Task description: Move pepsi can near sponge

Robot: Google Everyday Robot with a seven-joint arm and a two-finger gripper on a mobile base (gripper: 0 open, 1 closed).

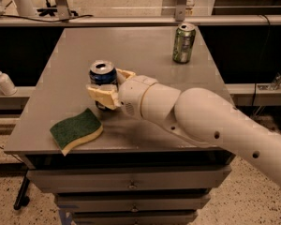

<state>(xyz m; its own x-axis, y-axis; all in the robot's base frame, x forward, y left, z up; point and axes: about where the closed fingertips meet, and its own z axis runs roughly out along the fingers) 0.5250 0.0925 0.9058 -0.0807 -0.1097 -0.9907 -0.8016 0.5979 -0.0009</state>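
The pepsi can (102,74), dark blue with a silver top, stands upright on the grey table (131,46) left of centre. My gripper (107,90) reaches in from the right and its cream fingers are opening around the can's lower half. The sponge (76,130), dark green on top with a pale yellow layer below, lies flat near the table's front left corner, a short way below and to the left of the can. The can and the sponge do not touch.
A green can (183,43) stands upright at the table's back right. A white pump bottle (3,80) stands on a lower ledge at the left. Drawers (131,185) sit under the tabletop. A metal rail (140,20) runs behind the table.
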